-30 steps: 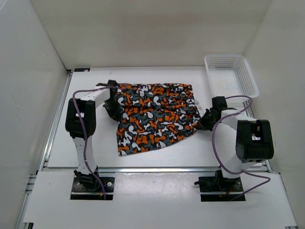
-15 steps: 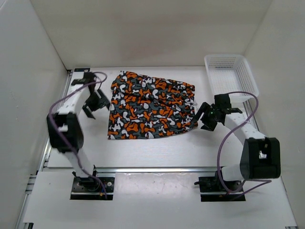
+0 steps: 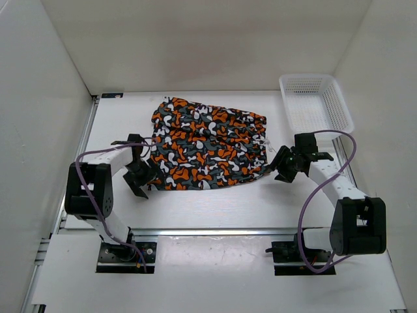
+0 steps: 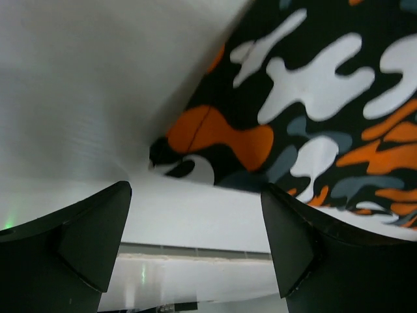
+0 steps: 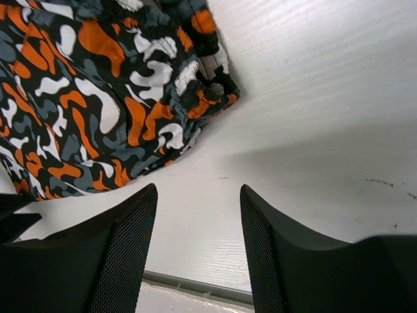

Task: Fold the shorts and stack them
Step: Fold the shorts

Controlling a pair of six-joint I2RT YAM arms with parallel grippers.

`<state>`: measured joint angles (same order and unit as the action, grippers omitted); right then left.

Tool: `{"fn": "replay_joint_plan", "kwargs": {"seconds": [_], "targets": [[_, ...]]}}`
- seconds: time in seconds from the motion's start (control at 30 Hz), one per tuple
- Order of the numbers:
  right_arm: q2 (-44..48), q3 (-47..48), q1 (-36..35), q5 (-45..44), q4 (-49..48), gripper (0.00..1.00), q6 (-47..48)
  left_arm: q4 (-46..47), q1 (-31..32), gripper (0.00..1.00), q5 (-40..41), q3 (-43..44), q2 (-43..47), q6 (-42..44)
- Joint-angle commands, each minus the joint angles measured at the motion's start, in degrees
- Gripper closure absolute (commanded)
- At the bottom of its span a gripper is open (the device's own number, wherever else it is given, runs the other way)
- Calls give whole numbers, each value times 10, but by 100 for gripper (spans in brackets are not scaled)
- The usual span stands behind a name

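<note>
Lining up a fold: left hand (image 3: pixel 139 177), right hand (image 3: pixel 283 164) open, empty, flanking flat shorts (image 3: pixel 208 151) mid-frame. Next, probably: pinch lower corners, fold upward.

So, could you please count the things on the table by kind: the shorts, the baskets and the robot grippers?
shorts: 1
white mesh basket: 1
grippers: 2, the left gripper and the right gripper
Total: 4
</note>
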<state>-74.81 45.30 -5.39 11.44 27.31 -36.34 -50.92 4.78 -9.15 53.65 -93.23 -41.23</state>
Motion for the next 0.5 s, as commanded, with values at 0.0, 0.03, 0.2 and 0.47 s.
{"fn": "replay_joint_plan", "kwargs": {"seconds": [0.0, 0.03, 0.2, 0.47], "targets": [[21, -10, -1, 14, 1, 42, -7, 42, -2, 8, 15, 22, 1, -17], [27, -10, -1, 14, 1, 42, -7, 42, -2, 8, 15, 27, -12, -17], [34, -21, 4, 14, 1, 40, -12, 48, -2, 30, 36, 48, -58, -17], [7, -46, 4, 43, -72, 40, -61, 53, 10, 90, 41, 66, -67, -17]]}}
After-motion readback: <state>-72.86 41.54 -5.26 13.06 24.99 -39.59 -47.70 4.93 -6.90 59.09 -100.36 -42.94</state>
